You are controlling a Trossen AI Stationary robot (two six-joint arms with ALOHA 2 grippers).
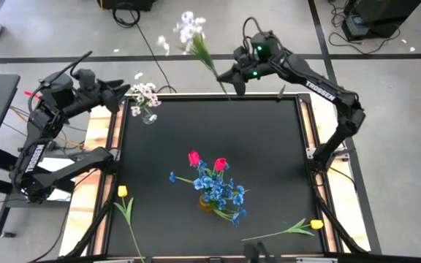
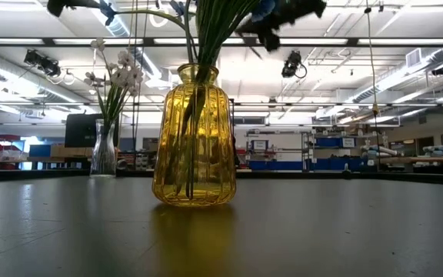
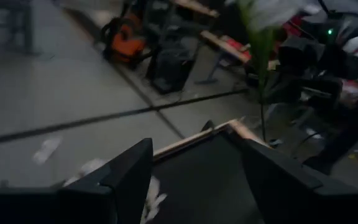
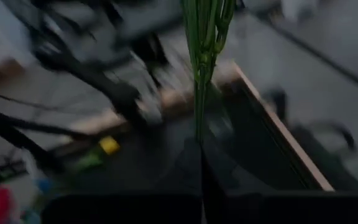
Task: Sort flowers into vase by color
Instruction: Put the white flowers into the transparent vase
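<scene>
A white flower spray [image 1: 190, 31] is being held by the right fingers [image 1: 234, 86], which are clamped partway along its stem, beyond the far edge of the desk [image 1: 269, 146] and well apart from the clear vase [image 1: 148, 115]. That vase, at the far left corner, is already being filled with white blossoms [image 1: 143, 92], so it is judged to be the target. The left fingers [image 1: 126, 97] are being kept spread and empty just beside the clear vase. For a clean insertion, the stem should be brought upright over the vase mouth and lowered slowly, with the left arm cleared from the path. From the clear vase, the yellow vase [image 1: 207, 203] of blue sprays [image 1: 221, 191] and red tulips [image 1: 194, 157] is standing toward the desk's middle; two yellow tulips [image 1: 123, 192] are lying near the front edge.
</scene>
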